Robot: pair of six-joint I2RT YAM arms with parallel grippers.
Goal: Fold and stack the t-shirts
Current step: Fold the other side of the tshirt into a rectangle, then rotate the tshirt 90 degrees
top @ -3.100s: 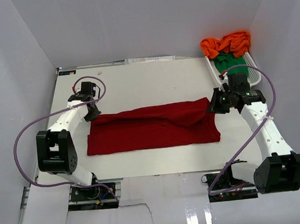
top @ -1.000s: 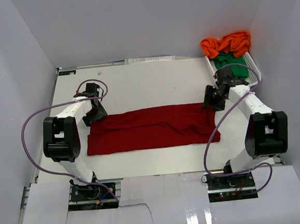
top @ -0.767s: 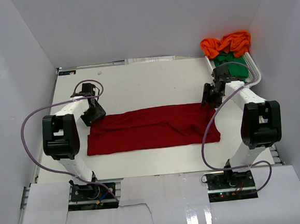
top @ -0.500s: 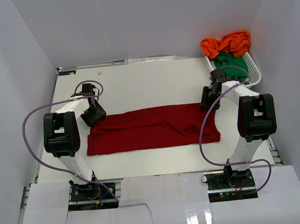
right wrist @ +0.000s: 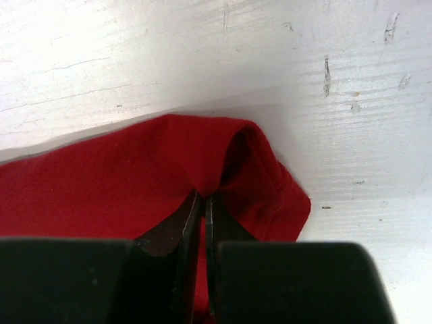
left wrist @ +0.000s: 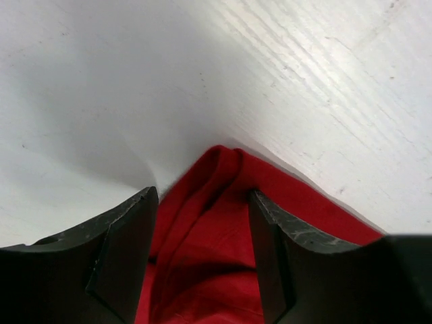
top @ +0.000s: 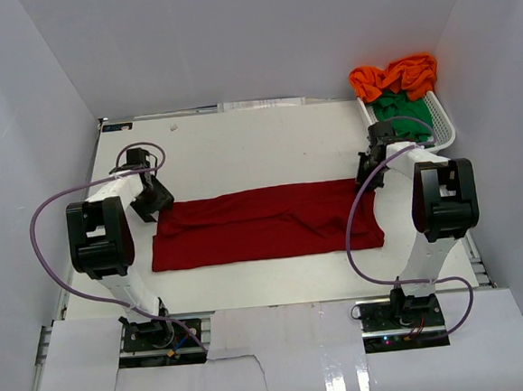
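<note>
Right wrist view: the right gripper (right wrist: 203, 200) has its two black fingers (right wrist: 177, 233) pressed together, pinching a raised fold of the dark red t-shirt (right wrist: 101, 182) right at their tips. The cloth bunches into a rounded corner just beyond and to the right of the tips, and spreads away to the left of them.

In the left wrist view the left gripper (left wrist: 202, 202) stands with its jaws apart. A folded corner of the dark red t-shirt (left wrist: 216, 243) lies between the fingers (left wrist: 128, 236) and pokes a little past the tips; whether either pad touches the fabric cannot be told.

From the top external view, the dark red t-shirt (top: 264, 222) lies flat as a long band stretched between the two grippers, the left gripper (top: 156, 202) at its far left corner and the right gripper (top: 366, 171) at its far right corner. Just beyond the right gripper a white lattice basket (top: 446, 128) holds a green t-shirt (top: 403, 112), with an orange t-shirt (top: 395, 76) heaped over its far rim (both crumpled).

The table (top: 258, 146) is white, its surface scuffed and scratched under both wrists. Plain pale walls (top: 258, 33) enclose it at the back and on both sides. A purple cable (top: 40, 233) loops off each arm.
</note>
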